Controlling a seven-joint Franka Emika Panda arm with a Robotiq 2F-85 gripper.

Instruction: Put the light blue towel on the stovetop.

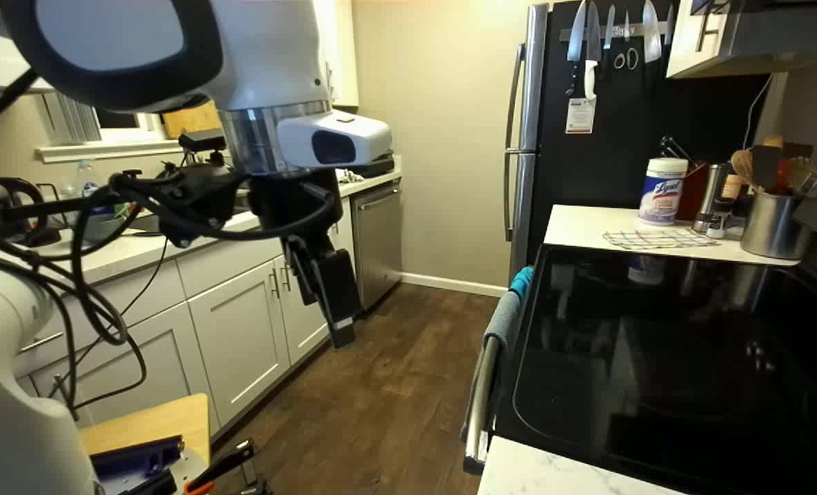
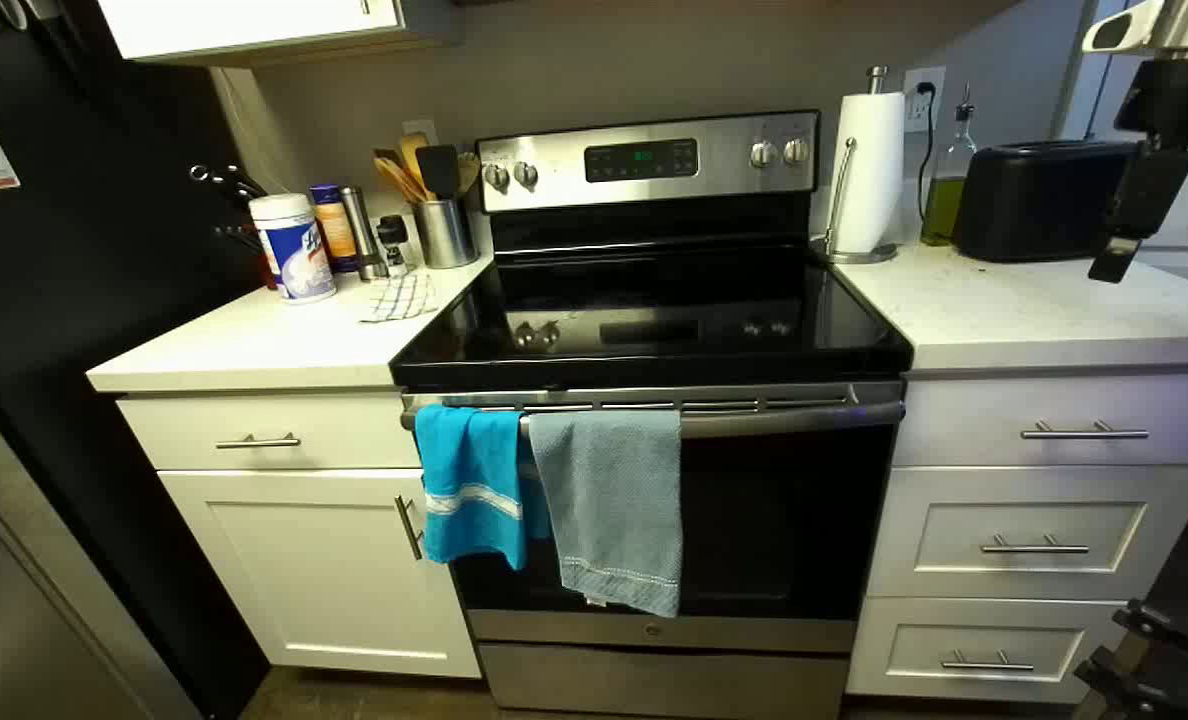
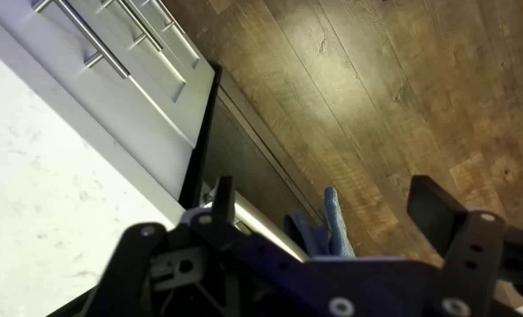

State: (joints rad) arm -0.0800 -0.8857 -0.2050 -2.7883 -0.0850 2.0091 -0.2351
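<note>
A pale grey-blue towel (image 2: 609,510) hangs over the oven door handle, and it also shows in an exterior view (image 1: 505,320). Part of it shows beyond the jaws in the wrist view (image 3: 338,226). A brighter blue towel with a white stripe (image 2: 472,490) hangs beside it on the same handle, also in an exterior view (image 1: 521,280). The black glass stovetop (image 2: 654,300) is above the handle, also in an exterior view (image 1: 642,371). My gripper (image 3: 321,193) is open and empty, in the air apart from the towels. It also shows in an exterior view (image 1: 343,333).
The oven handle (image 2: 794,422) juts out in front of the stove. Counters flank it, with a Lysol tub (image 2: 294,250) and utensil pot (image 2: 444,232) on one side, and a paper towel roll (image 2: 869,175) and black toaster (image 2: 1044,200) on the other.
</note>
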